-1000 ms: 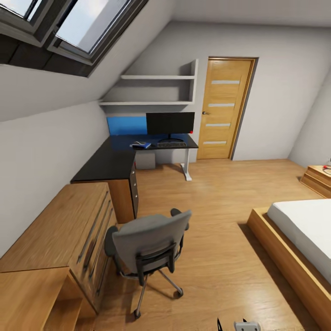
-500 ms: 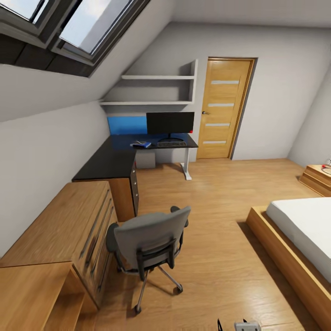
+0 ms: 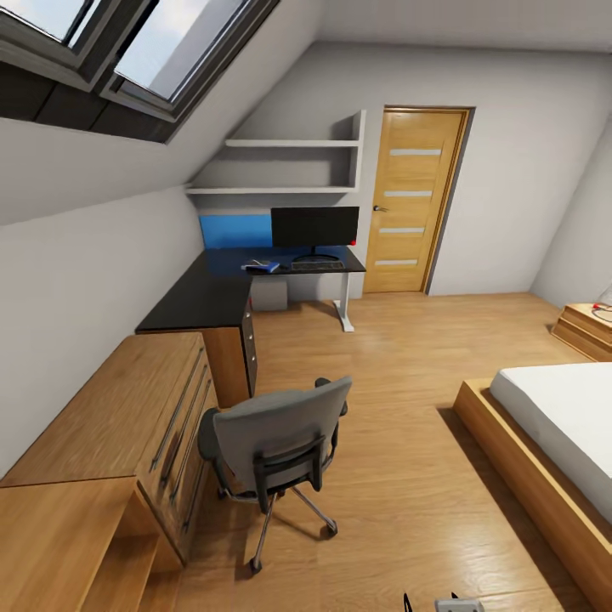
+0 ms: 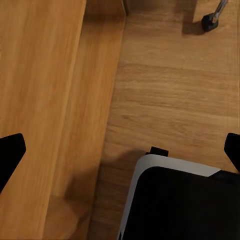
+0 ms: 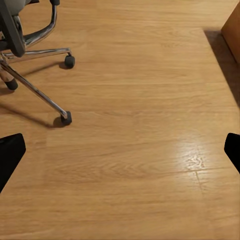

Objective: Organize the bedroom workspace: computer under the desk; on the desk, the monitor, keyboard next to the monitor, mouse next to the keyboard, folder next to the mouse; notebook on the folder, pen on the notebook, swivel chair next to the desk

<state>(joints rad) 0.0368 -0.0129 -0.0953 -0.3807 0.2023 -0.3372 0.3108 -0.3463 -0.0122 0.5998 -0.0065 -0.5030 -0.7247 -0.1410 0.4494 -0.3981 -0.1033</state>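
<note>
Bedroom, robot en route: chair (image 3: 276, 446) stands mid-floor, backrest toward the camera, well short of the desk (image 3: 223, 285), where monitor (image 3: 314, 228) and keyboard (image 3: 318, 266) sit. Chair lies ahead-left, nearer the right arm. Both claws (image 4: 120, 150) (image 5: 120, 150) spread wide, empty. Folder visible on the desk; mouse, pen too small to make out.

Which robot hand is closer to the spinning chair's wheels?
Probably the right. The right gripper hangs open over bare floor with the chair's wheels close ahead. The left gripper, also open, is beside the wooden dresser, one wheel farther off.
</note>
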